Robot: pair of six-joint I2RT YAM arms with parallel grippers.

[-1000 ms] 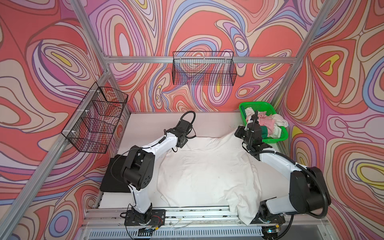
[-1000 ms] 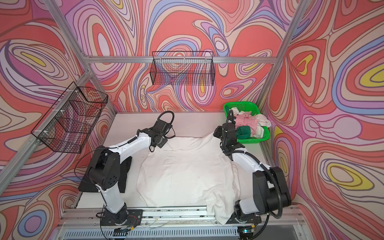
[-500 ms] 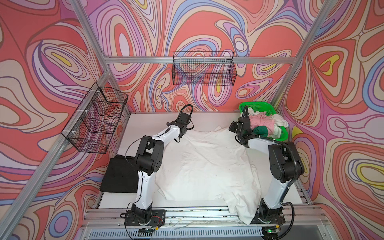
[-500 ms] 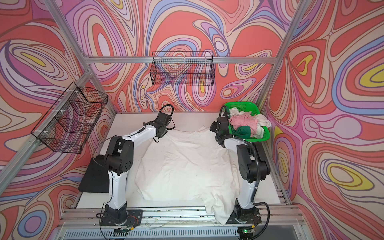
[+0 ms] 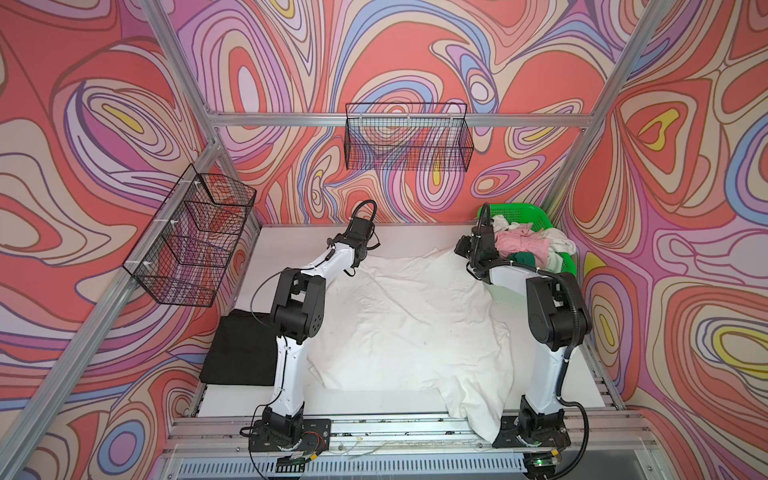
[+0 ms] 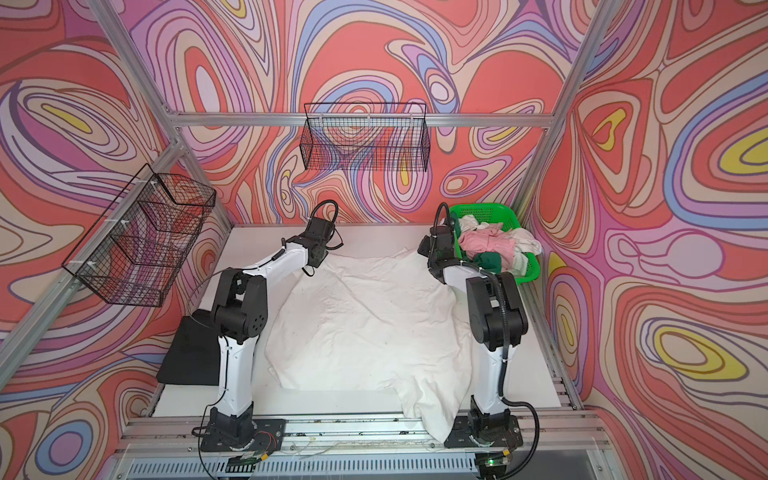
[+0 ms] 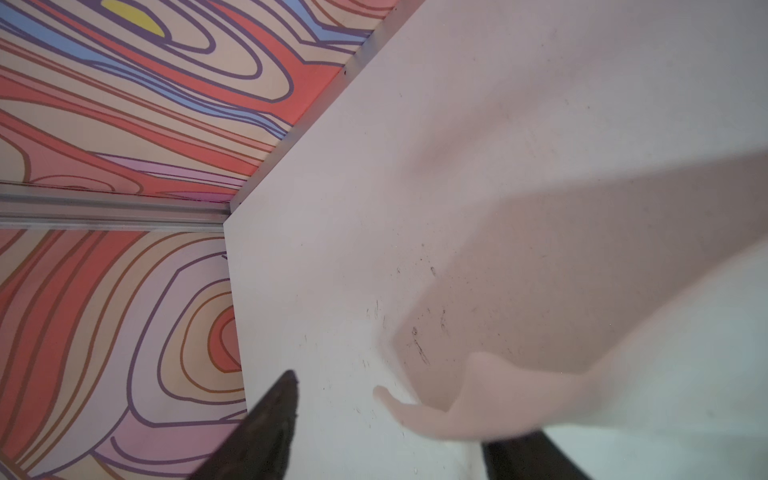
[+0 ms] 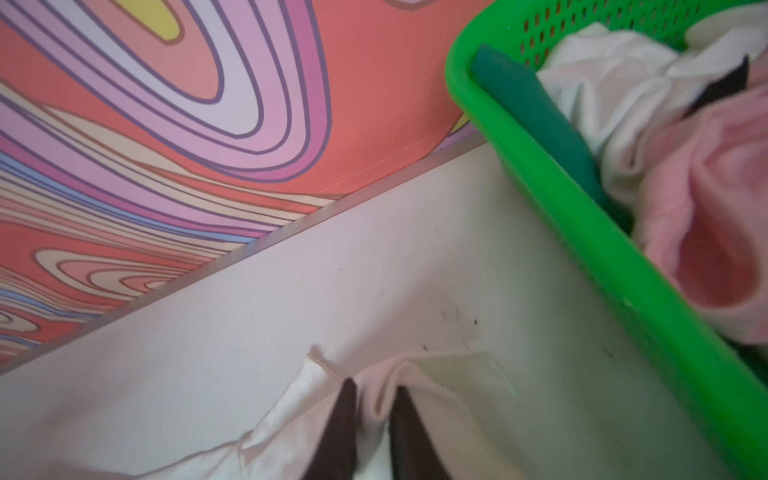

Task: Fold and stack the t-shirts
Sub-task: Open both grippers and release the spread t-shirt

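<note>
The large off-white t-shirt (image 5: 407,324) (image 6: 365,328) lies spread over the white table, and its near right corner hangs over the front rail. My left gripper (image 5: 361,245) (image 7: 395,409) stands open at the shirt's far left corner. That loose corner (image 7: 478,386) droops by one finger. My right gripper (image 5: 469,253) (image 8: 374,390) is at the far right corner, jaws slightly apart, with a slack fold of the shirt between them. A folded black t-shirt (image 5: 239,353) lies at the left. Pink (image 8: 706,208), white (image 8: 615,83) and dark green (image 8: 540,120) t-shirts sit in a heap.
The bright green basket (image 5: 523,210) (image 8: 582,216) holding that heap stands in the back right corner, close beside my right gripper. Black wire baskets hang on the back wall (image 5: 407,141) and the left wall (image 5: 191,241). The aluminium rail (image 5: 374,424) runs along the table's front.
Both arms reached toward the back wall, drawing the off-white shirt's far edge back and flatter. The left jaws opened and let the corner go. The right jaws parted a little.
</note>
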